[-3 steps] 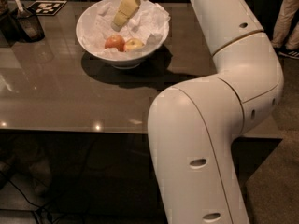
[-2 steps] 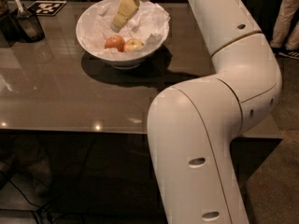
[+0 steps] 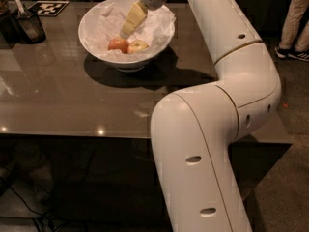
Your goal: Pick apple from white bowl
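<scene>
Well inside the white bowl [image 3: 96, 18], at the upper middle of the frame, the apple [image 3: 139, 46] lies on crumpled white paper [image 3: 159, 25], pale yellow with a faint blush. Its lower part is in view above the near rim. Just to its left lies an orange-red apple [image 3: 117, 44]; the two sit so close that it is hard to say whether they touch. The gripper [image 3: 124, 32], a yellowish wedge, slants down into the bowl from the top of the frame, and its tip hangs just above the two fruits, nearer the orange-red one. Whether it touches either cannot be made out, but it stands fully open; both apples rest in the bowl. The white arm [image 3: 227, 100] fills the right half of the picture and is cut off by the bottom edge, hiding part of the dark glossy table [image 3: 58, 95] on which the bowl stands. At the upper left a black-and-white marker card [image 3: 48, 7] lies flat on the table, showing a blocky pattern and no readable letters. Beside it a dark container [image 3: 30, 27] holds a utensil, partly cut off by the frame. At the upper right a person's legs [image 3: 295, 13] are cropped by the edge.
</scene>
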Controlling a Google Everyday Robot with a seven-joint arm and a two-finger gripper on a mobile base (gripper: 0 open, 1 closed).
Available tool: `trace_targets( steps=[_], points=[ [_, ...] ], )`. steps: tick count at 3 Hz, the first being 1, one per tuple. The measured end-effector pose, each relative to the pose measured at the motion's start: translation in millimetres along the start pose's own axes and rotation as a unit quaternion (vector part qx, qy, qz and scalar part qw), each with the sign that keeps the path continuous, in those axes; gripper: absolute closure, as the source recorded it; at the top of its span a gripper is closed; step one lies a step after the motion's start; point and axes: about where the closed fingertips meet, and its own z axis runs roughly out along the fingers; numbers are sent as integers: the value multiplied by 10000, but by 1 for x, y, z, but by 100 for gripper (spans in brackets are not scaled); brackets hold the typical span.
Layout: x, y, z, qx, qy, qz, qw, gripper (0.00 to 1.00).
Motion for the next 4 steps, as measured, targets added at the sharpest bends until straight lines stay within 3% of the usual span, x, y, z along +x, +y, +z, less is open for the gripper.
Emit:
trace_targets(
  steps=[2,4],
  points=[
    [12,-13,28,17,45,61,10000,0],
    [22,-4,61,-270,45,145,9995,0]
  ],
)
